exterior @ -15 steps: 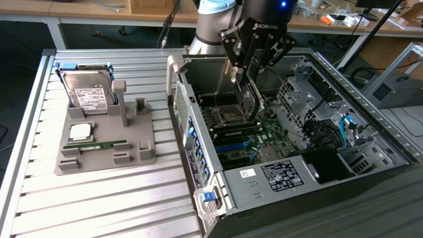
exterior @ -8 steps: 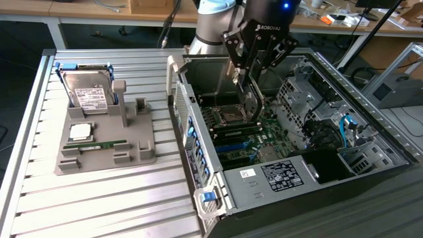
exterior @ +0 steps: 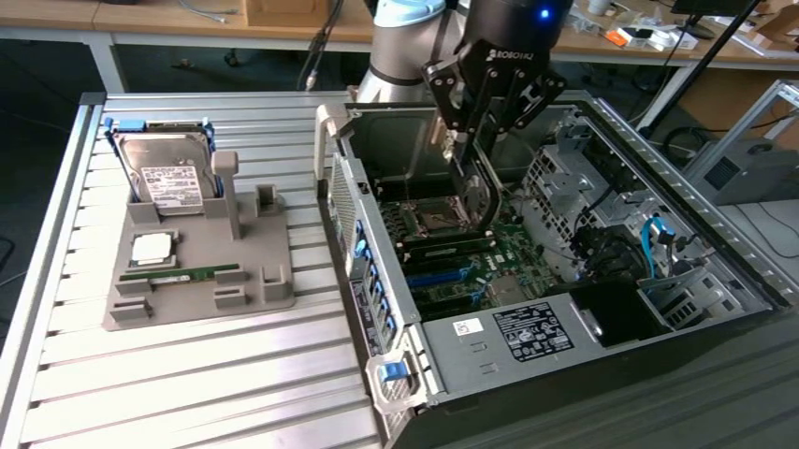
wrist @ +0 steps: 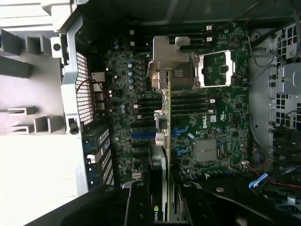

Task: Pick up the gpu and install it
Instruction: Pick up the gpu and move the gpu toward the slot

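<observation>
In the exterior view the gripper point(exterior: 474, 131) hangs inside the open top of the computer case point(exterior: 374, 309), its jaws clamped on the gpu point(exterior: 481, 192). The card stands on edge, reaching down toward the motherboard point(exterior: 462, 281); whether its lower edge touches the board cannot be told. There is open room between the card and the case's walls on both sides. On the slatted table point(exterior: 187, 393), well apart at the exterior view's left, a gray holder point(exterior: 268, 253) carries the hard drive point(exterior: 168, 178) upright. In the wrist view the gpu point(wrist: 165, 117) shows edge-on as a thin line running out from between the dark fingers point(wrist: 138, 202), ending in its silver bracket point(wrist: 169, 59). It lies over the motherboard point(wrist: 221, 117), well clear of the perforated case wall point(wrist: 84, 94).
</observation>
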Robot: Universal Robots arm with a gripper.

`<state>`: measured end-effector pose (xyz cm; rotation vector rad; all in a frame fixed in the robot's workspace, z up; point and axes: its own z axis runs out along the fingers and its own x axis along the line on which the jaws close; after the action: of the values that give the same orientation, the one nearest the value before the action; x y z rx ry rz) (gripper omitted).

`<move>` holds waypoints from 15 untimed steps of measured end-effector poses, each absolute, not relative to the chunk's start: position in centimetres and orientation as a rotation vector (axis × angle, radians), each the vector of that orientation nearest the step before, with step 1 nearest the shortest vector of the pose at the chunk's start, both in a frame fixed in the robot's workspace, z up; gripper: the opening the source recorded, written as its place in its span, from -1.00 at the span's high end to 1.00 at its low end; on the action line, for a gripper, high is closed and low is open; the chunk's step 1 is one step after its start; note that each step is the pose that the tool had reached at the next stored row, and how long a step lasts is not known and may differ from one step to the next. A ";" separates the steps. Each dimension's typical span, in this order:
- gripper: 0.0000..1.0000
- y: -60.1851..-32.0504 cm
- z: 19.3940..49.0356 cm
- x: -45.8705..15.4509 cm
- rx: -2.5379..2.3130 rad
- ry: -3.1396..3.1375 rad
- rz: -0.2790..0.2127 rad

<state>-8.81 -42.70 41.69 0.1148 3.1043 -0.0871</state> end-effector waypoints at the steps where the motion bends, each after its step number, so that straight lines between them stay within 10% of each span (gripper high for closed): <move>1: 0.46 -42.7 41.7 -8.7 0.115 3.104 -0.088; 15: 0.46 -42.7 41.2 -7.9 0.115 3.104 -0.098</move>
<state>-7.87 -42.70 41.21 0.1146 3.1037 -0.0977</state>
